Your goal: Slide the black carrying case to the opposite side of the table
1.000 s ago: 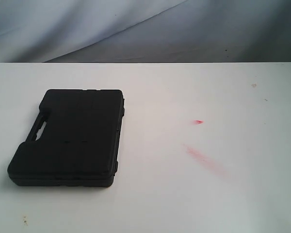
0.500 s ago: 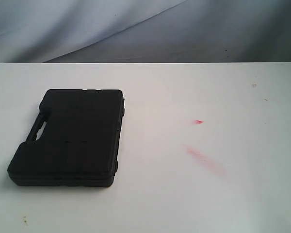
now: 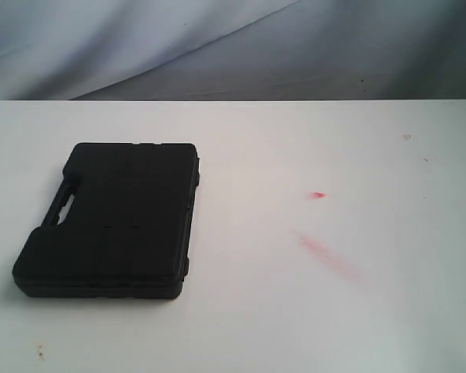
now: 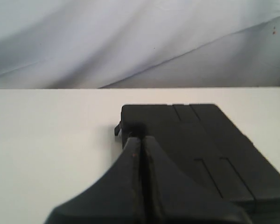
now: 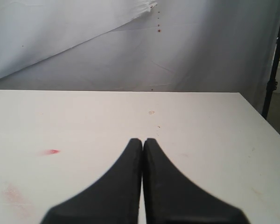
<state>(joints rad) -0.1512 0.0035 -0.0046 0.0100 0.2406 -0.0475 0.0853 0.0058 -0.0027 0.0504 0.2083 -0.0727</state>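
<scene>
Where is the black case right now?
In the exterior view the black carrying case lies flat on the left side of the white table, well left of the red smudges.

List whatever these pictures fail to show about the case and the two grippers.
- Exterior view: both grippers are out of frame; the side clips on the black case are too small to tell if fastened.
- Left wrist view: the left gripper, jaws shut, covers the case's near part; contact unclear.
- Right wrist view: only the right gripper and table show; the case is out of frame.

Bare lab-like test setup, plain white table [image 3: 334,311], draped grey cloth backdrop [image 3: 140,47] behind it
</scene>
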